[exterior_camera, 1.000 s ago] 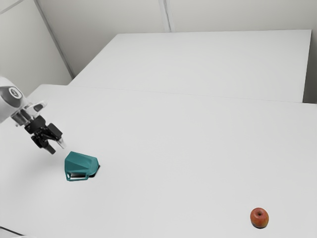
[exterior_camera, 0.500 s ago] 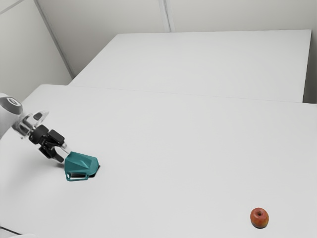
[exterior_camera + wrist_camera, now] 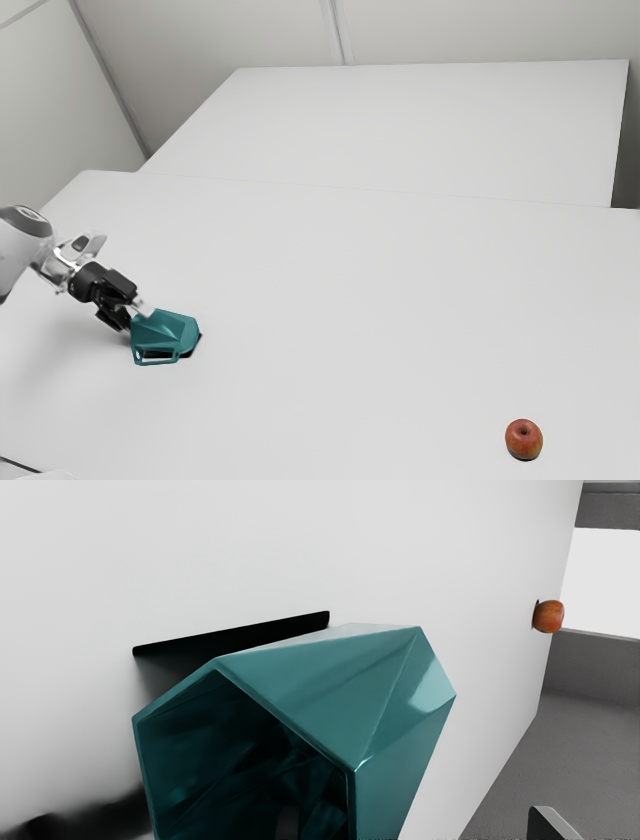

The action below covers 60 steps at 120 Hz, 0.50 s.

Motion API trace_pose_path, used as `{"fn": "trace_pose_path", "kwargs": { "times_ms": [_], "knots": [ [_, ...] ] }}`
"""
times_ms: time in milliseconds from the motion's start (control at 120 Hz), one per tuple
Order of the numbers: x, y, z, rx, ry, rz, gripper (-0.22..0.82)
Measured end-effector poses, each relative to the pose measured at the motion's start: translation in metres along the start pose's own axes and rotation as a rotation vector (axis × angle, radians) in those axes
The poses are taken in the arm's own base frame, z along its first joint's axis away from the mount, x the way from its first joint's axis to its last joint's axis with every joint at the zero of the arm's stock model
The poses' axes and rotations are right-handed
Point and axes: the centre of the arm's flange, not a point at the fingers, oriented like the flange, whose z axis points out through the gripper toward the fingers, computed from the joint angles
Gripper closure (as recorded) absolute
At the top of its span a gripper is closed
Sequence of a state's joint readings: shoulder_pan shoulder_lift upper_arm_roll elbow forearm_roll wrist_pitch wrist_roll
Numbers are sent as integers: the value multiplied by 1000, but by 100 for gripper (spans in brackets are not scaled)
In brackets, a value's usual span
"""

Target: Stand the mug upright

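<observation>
Exterior view: the teal faceted mug [image 3: 172,328] lies on its side at lower left of the frame, the black two-finger gripper [image 3: 138,318] at its open end. The fingers [image 3: 552,826] stand wide apart, holding nothing, the near wall [image 3: 377,800] apparently between their lines. Good technique likely means centring that wall, closing squarely, then lifting slightly before rotating the mouth [image 3: 240,760] upward, lest it slip.

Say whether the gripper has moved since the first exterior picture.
Yes. The gripper has moved down and toward the exterior view's right, up to the teal mug, which has stayed put.
</observation>
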<state>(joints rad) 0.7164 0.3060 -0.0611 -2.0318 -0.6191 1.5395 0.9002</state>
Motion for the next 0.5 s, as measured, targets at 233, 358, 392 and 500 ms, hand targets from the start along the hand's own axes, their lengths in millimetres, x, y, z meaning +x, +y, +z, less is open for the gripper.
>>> {"fn": "trace_pose_path", "kwargs": {
  "times_ms": [233,358,392,500],
  "knots": [
    [-2,2,-1,-11,1,24,43],
    [-1,5,-1,-11,1,40,56],
    [-1,5,-1,-11,0,44,60],
    [0,6,0,-12,-1,55,68]
  ]
}}
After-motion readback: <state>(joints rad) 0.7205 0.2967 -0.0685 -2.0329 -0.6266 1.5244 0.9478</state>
